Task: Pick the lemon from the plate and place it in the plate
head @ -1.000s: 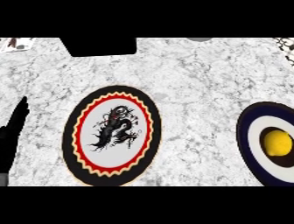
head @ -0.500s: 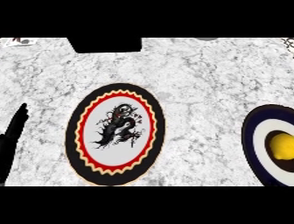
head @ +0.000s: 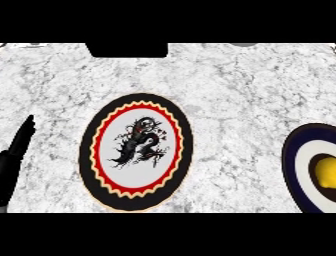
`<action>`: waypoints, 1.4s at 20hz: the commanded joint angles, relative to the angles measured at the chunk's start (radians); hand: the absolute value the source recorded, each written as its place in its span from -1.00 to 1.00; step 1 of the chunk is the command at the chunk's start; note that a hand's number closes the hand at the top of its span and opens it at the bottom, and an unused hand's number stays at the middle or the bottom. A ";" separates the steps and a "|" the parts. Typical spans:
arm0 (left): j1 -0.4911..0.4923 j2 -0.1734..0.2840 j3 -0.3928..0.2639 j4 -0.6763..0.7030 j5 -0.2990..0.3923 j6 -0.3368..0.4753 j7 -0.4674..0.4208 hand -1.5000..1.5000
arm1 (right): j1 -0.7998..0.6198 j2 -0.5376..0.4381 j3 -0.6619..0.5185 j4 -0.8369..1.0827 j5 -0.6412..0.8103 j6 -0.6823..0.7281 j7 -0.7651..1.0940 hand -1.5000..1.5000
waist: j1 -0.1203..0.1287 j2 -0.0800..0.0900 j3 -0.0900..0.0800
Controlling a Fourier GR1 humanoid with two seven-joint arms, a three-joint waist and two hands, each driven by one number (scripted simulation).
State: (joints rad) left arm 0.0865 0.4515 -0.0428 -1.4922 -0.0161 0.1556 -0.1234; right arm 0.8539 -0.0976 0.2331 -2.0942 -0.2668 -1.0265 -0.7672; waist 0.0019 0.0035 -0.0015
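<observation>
Left hand idle at lower-left edge, fingers straight, holding nothing.
Just right of its fingertips sat the dragon plate; far right, the lemon lay on the blue-ringed plate, untouched.

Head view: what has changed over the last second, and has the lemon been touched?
The left hand stayed at the lower left edge, fingers straight. Nothing was gripped or released. The lemon lies untouched on the dark blue plate; the dragon plate holds nothing. The right hand is out of view.
</observation>
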 commanded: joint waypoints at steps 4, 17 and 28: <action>-0.030 -0.011 0.011 0.044 -0.019 -0.016 -0.022 0.00 | -0.067 -0.243 -0.020 0.013 0.091 -0.130 0.359 -1.00 | 0.020 0.006 0.000; 0.007 -0.039 0.018 -0.046 -0.049 -0.032 0.048 0.00 | -0.266 -0.514 0.043 0.174 0.269 -0.122 0.850 -1.00 | 0.014 0.000 0.001; -0.012 -0.069 0.093 0.061 -0.066 -0.076 -0.031 0.00 | -0.433 -0.531 0.000 0.257 0.360 0.037 1.044 -1.00 | 0.001 -0.003 0.001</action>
State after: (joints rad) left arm 0.0743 0.3868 0.0204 -1.4657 -0.0866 0.1007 -0.1347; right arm 0.4798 -0.5969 0.2588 -1.8384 0.0536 -1.0330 0.1631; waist 0.0041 0.0011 -0.0002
